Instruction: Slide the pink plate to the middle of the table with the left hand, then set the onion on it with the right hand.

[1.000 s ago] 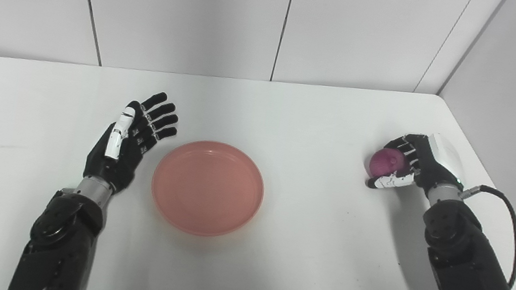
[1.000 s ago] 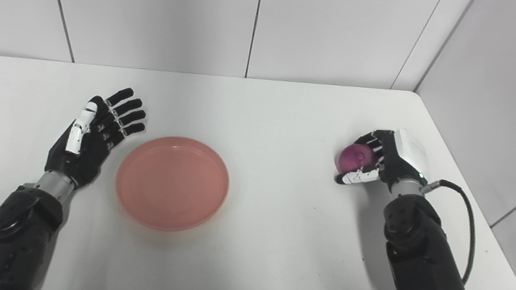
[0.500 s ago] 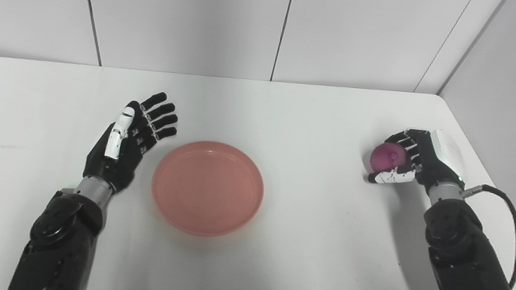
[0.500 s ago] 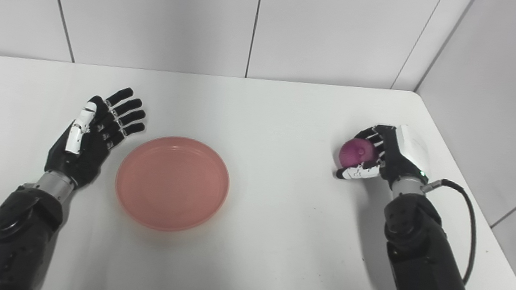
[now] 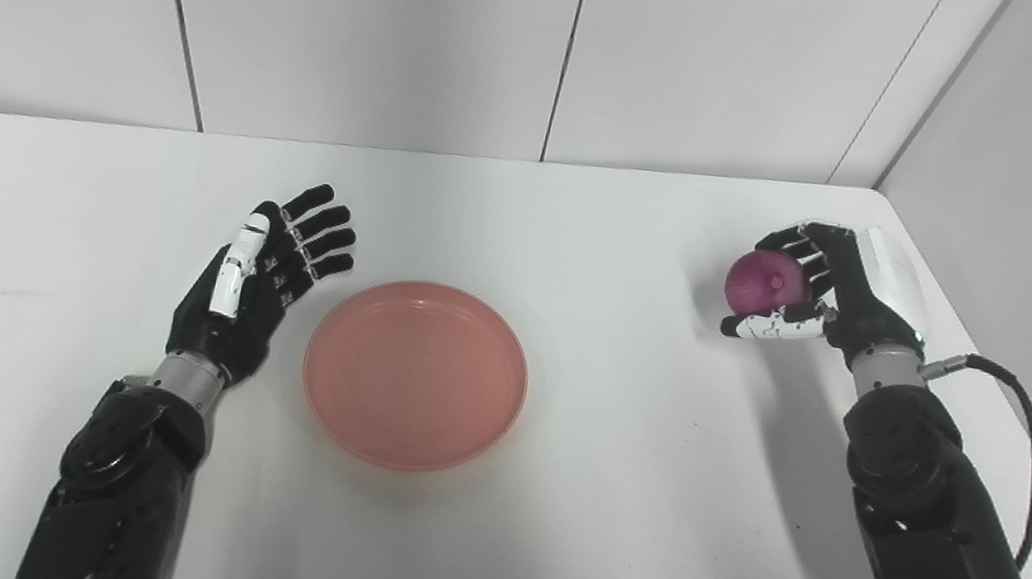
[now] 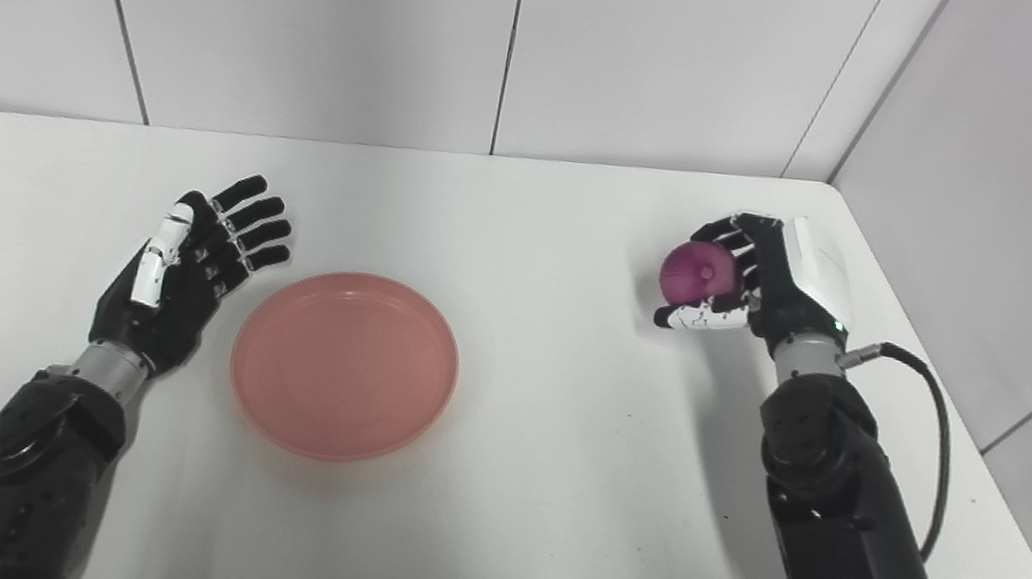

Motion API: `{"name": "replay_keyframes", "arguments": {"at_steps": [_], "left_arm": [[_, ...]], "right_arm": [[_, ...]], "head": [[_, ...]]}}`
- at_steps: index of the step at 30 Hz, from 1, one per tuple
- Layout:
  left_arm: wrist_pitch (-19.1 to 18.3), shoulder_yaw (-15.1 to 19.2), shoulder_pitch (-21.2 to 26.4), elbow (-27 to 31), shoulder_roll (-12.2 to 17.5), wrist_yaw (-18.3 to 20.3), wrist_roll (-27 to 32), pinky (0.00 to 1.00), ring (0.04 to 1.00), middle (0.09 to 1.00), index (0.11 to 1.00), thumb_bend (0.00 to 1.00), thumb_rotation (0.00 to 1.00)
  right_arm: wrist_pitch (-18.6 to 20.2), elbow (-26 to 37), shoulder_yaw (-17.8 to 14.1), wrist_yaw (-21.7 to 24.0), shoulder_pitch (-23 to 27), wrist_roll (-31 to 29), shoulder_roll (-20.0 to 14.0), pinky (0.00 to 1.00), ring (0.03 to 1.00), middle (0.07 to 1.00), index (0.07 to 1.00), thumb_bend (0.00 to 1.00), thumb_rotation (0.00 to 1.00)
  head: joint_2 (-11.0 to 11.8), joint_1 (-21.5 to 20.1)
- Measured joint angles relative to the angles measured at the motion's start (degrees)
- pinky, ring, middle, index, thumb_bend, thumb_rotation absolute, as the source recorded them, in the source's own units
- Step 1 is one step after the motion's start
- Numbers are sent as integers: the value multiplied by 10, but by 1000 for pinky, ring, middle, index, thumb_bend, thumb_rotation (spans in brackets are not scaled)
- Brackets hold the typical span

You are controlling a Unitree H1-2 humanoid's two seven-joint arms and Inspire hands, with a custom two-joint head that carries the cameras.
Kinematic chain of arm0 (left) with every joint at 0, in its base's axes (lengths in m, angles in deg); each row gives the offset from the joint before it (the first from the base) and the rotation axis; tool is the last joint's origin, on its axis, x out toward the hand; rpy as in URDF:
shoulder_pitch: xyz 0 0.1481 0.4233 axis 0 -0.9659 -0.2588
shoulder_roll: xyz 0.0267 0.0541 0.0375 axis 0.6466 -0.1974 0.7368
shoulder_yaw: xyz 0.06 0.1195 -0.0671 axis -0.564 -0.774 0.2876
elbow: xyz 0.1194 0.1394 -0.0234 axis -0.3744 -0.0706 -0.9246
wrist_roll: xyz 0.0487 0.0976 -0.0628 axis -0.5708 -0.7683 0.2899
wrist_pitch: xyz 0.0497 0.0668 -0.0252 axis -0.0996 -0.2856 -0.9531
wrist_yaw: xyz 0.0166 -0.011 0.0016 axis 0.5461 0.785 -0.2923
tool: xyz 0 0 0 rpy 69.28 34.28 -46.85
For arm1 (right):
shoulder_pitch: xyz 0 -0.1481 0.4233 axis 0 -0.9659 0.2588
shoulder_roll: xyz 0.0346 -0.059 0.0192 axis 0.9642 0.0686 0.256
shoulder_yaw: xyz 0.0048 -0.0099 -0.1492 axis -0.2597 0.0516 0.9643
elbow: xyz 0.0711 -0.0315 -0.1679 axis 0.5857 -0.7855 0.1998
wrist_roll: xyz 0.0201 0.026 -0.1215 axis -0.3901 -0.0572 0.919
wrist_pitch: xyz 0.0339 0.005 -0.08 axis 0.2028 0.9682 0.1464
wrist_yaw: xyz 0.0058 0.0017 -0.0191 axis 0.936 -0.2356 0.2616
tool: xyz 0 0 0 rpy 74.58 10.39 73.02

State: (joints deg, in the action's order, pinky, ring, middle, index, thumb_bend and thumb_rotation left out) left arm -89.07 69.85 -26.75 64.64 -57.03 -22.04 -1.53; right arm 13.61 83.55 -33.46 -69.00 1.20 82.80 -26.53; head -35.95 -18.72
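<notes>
We are looking at a pink plate, a plain salmon tone with no pattern, its rim showing a slightly deeper pink than its floor. We are seeing the onion glowing a purple-magenta, with a paler spot at its tip. The right hand is showing black fingers, a white thumb and a white back plate. The left hand is showing black too, with a white thumb and a grey metal wrist. Both arms are appearing dark, near black. The table is looking plain white, and the wall panels are showing light grey with thin dark seams.
</notes>
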Motion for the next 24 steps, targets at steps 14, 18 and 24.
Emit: {"name": "replay_keyframes", "arguments": {"at_steps": [14,18,24], "left_arm": [[-1,-1,0,2,-4,-4,-1,778,808,811,794,389,974],[-3,-1,-6,12,-7,-10,-1,779,807,812,796,390,983],[-5,-2,-8,17,-10,-18,-2,775,805,812,795,381,999]], "right_arm": [[0,32,31,18,11,21,20,428,477,534,487,515,127],[0,36,38,18,11,25,25,434,484,538,487,515,127],[0,56,58,34,20,33,37,451,496,548,487,516,127]], "head": [[1,11],[0,13],[1,21]]}}
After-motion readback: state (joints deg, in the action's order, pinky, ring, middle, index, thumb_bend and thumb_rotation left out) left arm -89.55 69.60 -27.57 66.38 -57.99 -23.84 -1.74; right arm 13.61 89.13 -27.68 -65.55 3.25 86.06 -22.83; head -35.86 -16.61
